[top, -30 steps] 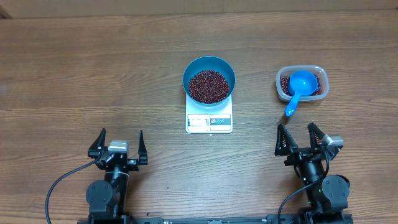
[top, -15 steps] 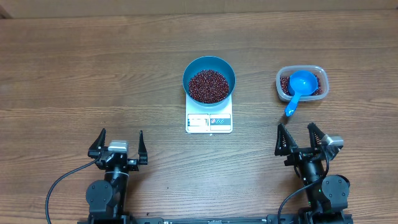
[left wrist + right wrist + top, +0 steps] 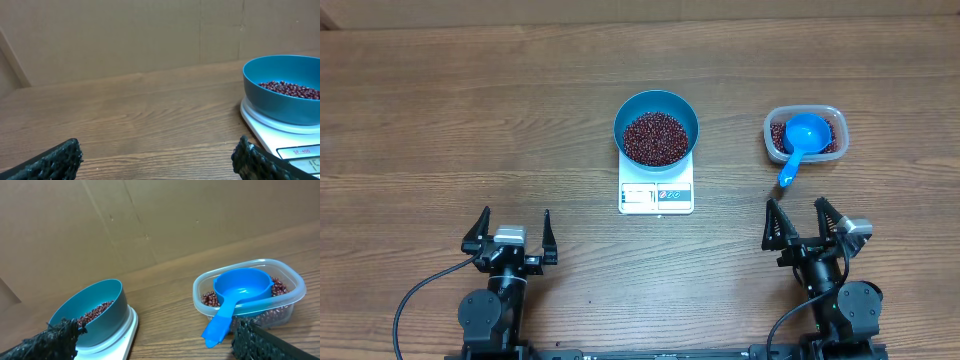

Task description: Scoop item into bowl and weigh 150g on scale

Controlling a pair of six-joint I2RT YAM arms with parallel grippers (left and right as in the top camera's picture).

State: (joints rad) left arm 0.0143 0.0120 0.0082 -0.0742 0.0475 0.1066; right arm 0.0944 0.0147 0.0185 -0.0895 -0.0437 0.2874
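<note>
**Caller:** While your left fingers and right fingers hang spread wide at the near edge, they grip nothing.

**Spotter:** Farther out, beans fill the bowl on the scale; scoop lies in the tub.

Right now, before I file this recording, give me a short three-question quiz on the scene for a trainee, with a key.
1. True or false: the round deep blue bowl holding red-brown beans stands on the flat white square scale.
2. Where does the small blue handled scoop lie? A: in the clear plastic tub, handle over its rim. B: on the scale. C: in a gripper.
3. In a few words: how do the left gripper and right gripper stand, and what do they hold?
Key: 1 true. 2 A. 3 both open, holding nothing.
</note>
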